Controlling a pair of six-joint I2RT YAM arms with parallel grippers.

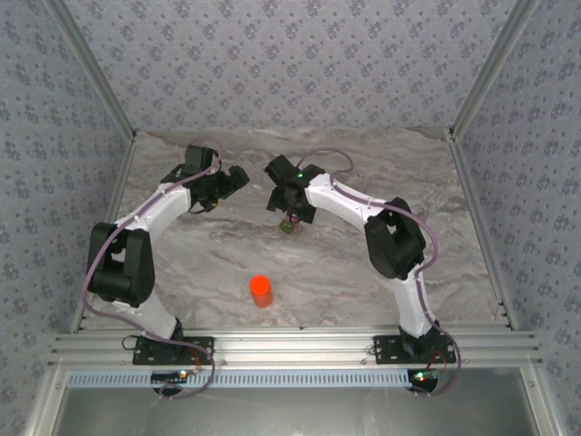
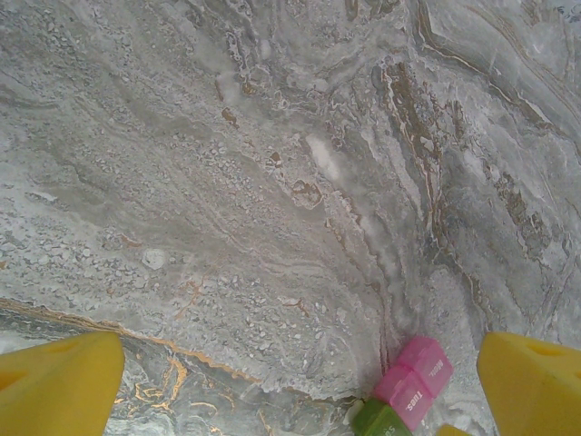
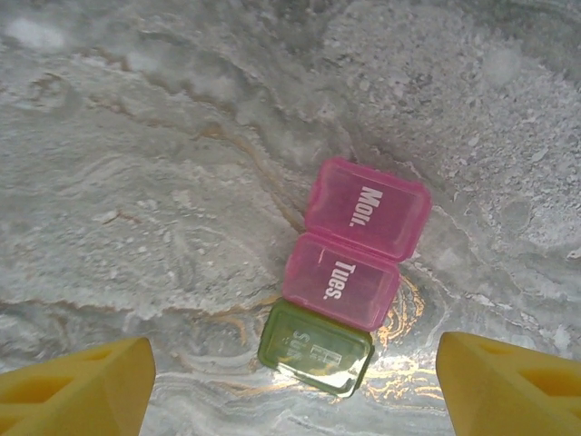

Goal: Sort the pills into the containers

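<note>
The containers (image 3: 349, 272) are a tiny strip of joined compartments lying flat on the marble table: two translucent pink ones marked "Mon." and "Tues." and an olive-green one (image 3: 315, 348), all with lids shut. My right gripper (image 3: 292, 368) hovers straight above them, open, with its yellow fingers (image 3: 77, 386) standing wide on either side and touching nothing. From above, the containers (image 1: 287, 227) sit just below the right gripper (image 1: 291, 214). My left gripper (image 1: 238, 178) is open over bare table to their left. The containers (image 2: 413, 386) lie near its right finger (image 2: 536, 381).
An orange-red cylindrical bottle (image 1: 261, 291) stands upright nearer the arm bases, in the middle of the table (image 1: 363, 272). Patterned walls and metal frame posts (image 1: 100, 82) close in the back and sides.
</note>
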